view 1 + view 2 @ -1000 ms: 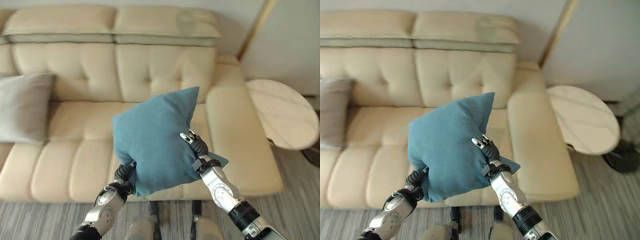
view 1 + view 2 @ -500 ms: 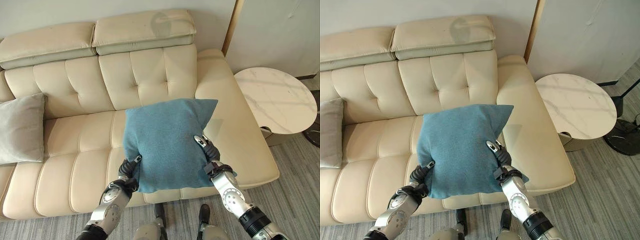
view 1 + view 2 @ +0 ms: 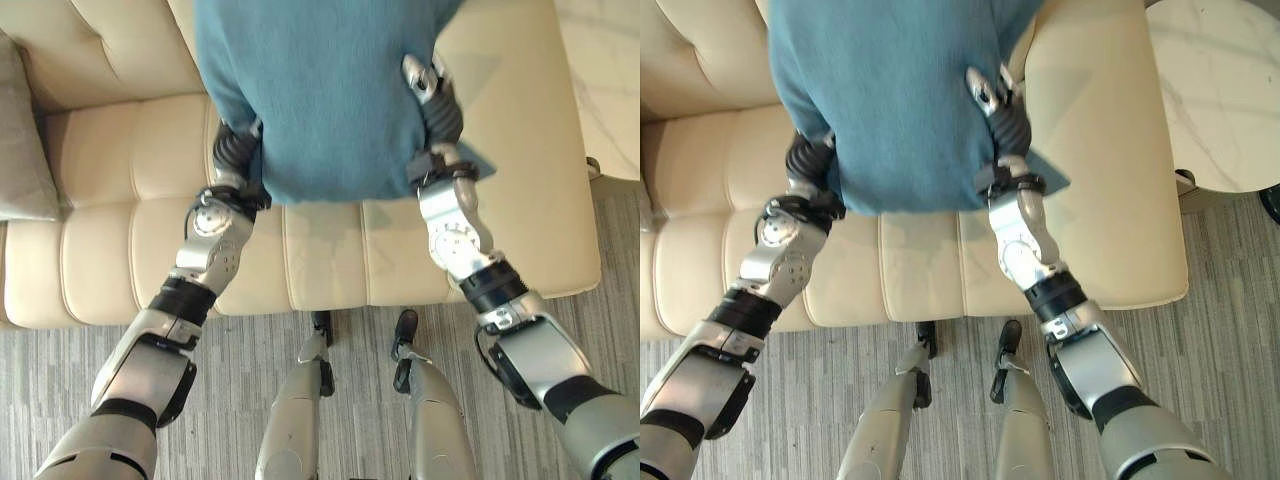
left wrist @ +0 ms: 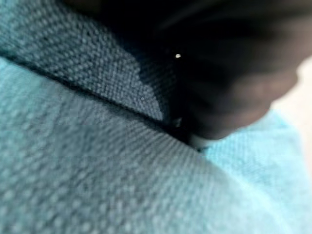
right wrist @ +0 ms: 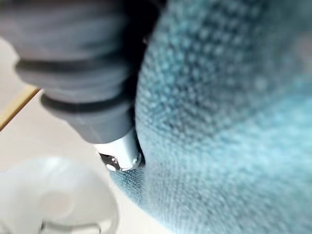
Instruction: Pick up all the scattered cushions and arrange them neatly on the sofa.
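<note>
A blue cushion (image 3: pixel 320 90) hangs over the right part of the cream sofa's seat (image 3: pixel 130 150), held between my two hands with both arms stretched forward. My left hand (image 3: pixel 236 150) is against the cushion's lower left edge, its dark ribbed cover showing below the cloth. My right hand (image 3: pixel 435 100) grips the lower right edge, a silver finger (image 3: pixel 415 72) lying over the front of the cloth and a corner of the cushion sticking out beneath it. Both wrist views show blue weave (image 5: pixel 234 122) pressed close against the hands.
A grey cushion (image 3: pixel 20 150) leans at the sofa's left edge. The sofa's right armrest (image 3: pixel 520 150) runs beside my right arm. A round white marble side table (image 3: pixel 1230 90) stands right of the sofa. Grey striped floor (image 3: pixel 250 380) lies in front of the seat.
The camera has tilted down, so the whole picture has shifted. Both arms have reached farther forward, carrying the blue cushion out over the seat toward the backrest.
</note>
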Tool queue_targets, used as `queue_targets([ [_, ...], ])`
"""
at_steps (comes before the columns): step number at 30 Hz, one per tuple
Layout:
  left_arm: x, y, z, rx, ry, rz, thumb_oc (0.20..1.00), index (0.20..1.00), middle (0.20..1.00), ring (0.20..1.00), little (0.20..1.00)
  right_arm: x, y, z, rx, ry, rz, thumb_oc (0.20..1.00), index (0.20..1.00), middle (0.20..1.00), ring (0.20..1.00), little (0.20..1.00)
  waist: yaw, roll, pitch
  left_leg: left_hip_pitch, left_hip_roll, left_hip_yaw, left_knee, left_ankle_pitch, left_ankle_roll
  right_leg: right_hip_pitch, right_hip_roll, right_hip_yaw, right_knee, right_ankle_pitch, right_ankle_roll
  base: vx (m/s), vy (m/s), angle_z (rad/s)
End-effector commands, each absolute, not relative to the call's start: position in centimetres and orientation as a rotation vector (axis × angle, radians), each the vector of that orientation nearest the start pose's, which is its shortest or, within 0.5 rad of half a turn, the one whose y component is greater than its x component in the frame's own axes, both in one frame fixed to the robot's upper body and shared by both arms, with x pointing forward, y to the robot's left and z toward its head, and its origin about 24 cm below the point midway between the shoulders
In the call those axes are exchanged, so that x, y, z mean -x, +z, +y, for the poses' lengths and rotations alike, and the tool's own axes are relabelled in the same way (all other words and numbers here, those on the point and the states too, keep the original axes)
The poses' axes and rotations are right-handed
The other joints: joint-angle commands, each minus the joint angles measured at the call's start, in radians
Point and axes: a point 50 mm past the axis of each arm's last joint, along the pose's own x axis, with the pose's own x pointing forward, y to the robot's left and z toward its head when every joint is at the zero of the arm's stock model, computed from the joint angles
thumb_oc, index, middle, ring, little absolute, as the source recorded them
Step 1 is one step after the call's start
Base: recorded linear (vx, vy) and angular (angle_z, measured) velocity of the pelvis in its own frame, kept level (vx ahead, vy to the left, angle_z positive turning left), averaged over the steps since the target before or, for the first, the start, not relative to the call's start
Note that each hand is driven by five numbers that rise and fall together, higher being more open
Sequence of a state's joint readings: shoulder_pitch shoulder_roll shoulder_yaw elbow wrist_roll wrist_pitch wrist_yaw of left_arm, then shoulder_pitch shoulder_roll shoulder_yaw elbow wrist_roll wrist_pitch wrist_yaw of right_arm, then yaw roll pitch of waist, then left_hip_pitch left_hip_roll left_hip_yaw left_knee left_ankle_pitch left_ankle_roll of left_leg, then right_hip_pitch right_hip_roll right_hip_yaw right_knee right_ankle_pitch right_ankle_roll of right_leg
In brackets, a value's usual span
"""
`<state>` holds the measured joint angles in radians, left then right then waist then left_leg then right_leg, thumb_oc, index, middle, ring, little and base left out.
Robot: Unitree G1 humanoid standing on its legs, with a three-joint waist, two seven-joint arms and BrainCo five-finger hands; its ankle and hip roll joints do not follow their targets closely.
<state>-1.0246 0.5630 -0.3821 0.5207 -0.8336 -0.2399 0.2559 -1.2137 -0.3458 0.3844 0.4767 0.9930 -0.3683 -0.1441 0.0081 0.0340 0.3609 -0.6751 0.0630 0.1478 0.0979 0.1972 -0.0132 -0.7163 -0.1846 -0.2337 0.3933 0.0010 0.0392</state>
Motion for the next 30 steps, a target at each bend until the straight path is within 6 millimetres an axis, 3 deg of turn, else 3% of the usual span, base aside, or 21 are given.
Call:
queue_targets([
  [1, -32.4, 36.9, 4.8, -0.019, -0.513, -1.020, 0.200, 0.200, 0.200, 0.200, 0.200, -30.4, 35.3, 2.7, -0.242, 0.786, -0.886, 0.200, 0.200, 0.200, 0.200, 0.200, -0.001, -0.063, -0.072, -0.013, 0.015, -0.039, 0.134, -0.241, -0.060, 0.029, -0.027, 0.110, -0.158, -0.016, 0.109, 0.01, 0.017, 0.08],
  [4, -33.4, 39.4, 5.7, -0.150, -0.356, -1.062, 0.200, 0.200, 0.200, 0.200, 0.200, -29.9, 39.5, 1.2, -0.080, 0.621, -1.081, 0.200, 0.200, 0.200, 0.200, 0.200, -0.005, -0.072, -0.081, -0.073, 0.017, -0.041, 0.135, -0.238, -0.068, -0.029, -0.032, 0.106, -0.156, -0.007, 0.117, 0.01, 0.017, 0.08],
  [8, -33.6, 43.4, 6.4, -0.491, -0.025, -1.195, 0.200, 0.200, 0.200, 0.200, 0.200, -29.5, 44.3, -1.8, 0.607, -0.064, -1.482, 0.200, 0.200, 0.200, 0.200, 0.200, -0.009, -0.083, -0.071, -0.123, 0.005, -0.051, 0.120, -0.225, -0.070, -0.075, -0.032, 0.105, -0.165, 0.004, 0.129, 0.00, 0.006, 0.06],
  [9, -34.2, 43.6, 6.4, -0.594, 0.107, -1.193, 0.200, 0.200, 0.200, 0.200, 0.200, -29.9, 45.0, -2.6, 0.692, -0.223, -1.506, 0.200, 0.200, 0.200, 0.200, 0.200, -0.012, -0.087, -0.067, -0.132, 0.001, -0.055, 0.117, -0.222, -0.070, -0.078, -0.032, 0.102, -0.169, 0.007, 0.131, 0.01, -0.009, 0.05],
  [10, -34.2, 45.2, 6.3, -0.778, 0.265, -1.210, 0.219, 0.219, 0.219, 0.219, 0.219, -30.8, 46.1, -3.9, 0.743, -0.433, -1.470, 1.000, 1.000, 1.000, 1.000, 1.000, -0.017, -0.091, -0.057, -0.150, -0.002, -0.055, 0.109, -0.216, -0.069, -0.084, -0.032, 0.102, -0.181, 0.013, 0.135, 0.01, -0.034, 0.02],
  [11, -34.4, 45.4, 6.2, -0.834, 0.318, -1.198, 1.000, 1.000, 1.000, 1.000, 1.000, -30.5, 46.8, -4.3, 0.786, -0.503, -1.482, 1.000, 1.000, 1.000, 1.000, 1.000, -0.019, -0.092, -0.051, -0.157, -0.005, -0.059, 0.104, -0.214, -0.069, -0.089, -0.031, 0.101, -0.185, 0.013, 0.136, 0.01, -0.027, 0.04],
  [13, -34.4, 45.9, 6.2, -0.865, 0.362, -1.205, 1.000, 1.000, 1.000, 1.000, 1.000, -30.6, 47.1, -5.1, 0.753, -0.537, -1.465, 1.000, 1.000, 1.000, 1.000, 1.000, -0.022, -0.093, -0.045, -0.168, -0.009, -0.063, 0.101, -0.210, -0.069, -0.098, -0.029, 0.102, -0.187, 0.017, 0.138, 0.02, -0.002, 0.07],
  [15, -34.9, 45.7, 8.1, -0.834, 0.472, -1.163, 1.000, 1.000, 1.000, 1.000, 1.000, -31.5, 46.8, -7.4, 0.651, -0.599, -1.371, 1.000, 1.000, 1.000, 1.000, 1.000, -0.023, -0.106, -0.041, -0.175, -0.016, -0.066, 0.096, -0.210, -0.065, -0.102, -0.027, 0.103, -0.202, 0.021, 0.139, 0.03, -0.018, 0.09],
  [17, -35.2, 45.5, 8.7, -0.840, 0.493, -1.137, 1.000, 1.000, 1.000, 1.000, 1.000, -31.6, 46.8, -7.8, 0.633, -0.608, -1.357, 1.000, 1.000, 1.000, 1.000, 1.000, -0.024, -0.111, -0.043, -0.176, -0.018, -0.065, 0.095, -0.212, -0.063, -0.102, -0.026, 0.104, -0.207, 0.023, 0.139, 0.02, -0.015, 0.06],
  [22, -36.6, 43.8, 11.8, -0.764, 0.570, -1.009, 1.000, 1.000, 1.000, 1.000, 1.000, -33.9, 44.1, -9.3, 0.529, -0.580, -1.202, 1.000, 1.000, 1.000, 1.000, 1.000, -0.031, -0.119, -0.043, -0.164, -0.024, -0.056, 0.093, -0.216, -0.052, -0.091, -0.021, 0.114, -0.225, 0.033, 0.136, 0.00, 0.011, 0.00],
  [24, -37.2, 42.5, 15.6, -0.612, 0.626, -0.910, 1.000, 1.000, 1.000, 1.000, 1.000, -37.5, 38.2, -10.4, 0.487, -0.478, -0.938, 1.000, 1.000, 1.000, 1.000, 1.000, -0.037, -0.108, -0.037, -0.127, -0.029, -0.043, 0.090, -0.222, -0.042, -0.059, -0.018, 0.120, -0.238, 0.045, 0.132, 0.00, 0.084, -0.14],
  [26, -37.3, 42.3, 16.4, -0.605, 0.641, -0.891, 1.000, 1.000, 1.000, 1.000, 1.000, -38.1, 37.1, -10.6, 0.482, -0.455, -0.889, 1.000, 1.000, 1.000, 1.000, 1.000, -0.040, -0.105, -0.036, -0.114, -0.029, -0.039, 0.088, -0.222, -0.041, -0.050, -0.016, 0.124, -0.239, 0.046, 0.130, 0.00, 0.049, -0.13],
  [30, -37.6, 41.6, 21.1, -0.653, 0.726, -0.778, 1.000, 1.000, 1.000, 1.000, 1.000, -40.2, 31.6, -12.5, 0.478, -0.402, -0.681, 1.000, 1.000, 1.000, 1.000, 1.000, -0.052, -0.089, -0.033, -0.081, -0.027, -0.026, 0.086, -0.222, -0.038, -0.023, -0.015, 0.129, -0.242, 0.055, 0.127, -0.01, 0.057, -0.11],
])
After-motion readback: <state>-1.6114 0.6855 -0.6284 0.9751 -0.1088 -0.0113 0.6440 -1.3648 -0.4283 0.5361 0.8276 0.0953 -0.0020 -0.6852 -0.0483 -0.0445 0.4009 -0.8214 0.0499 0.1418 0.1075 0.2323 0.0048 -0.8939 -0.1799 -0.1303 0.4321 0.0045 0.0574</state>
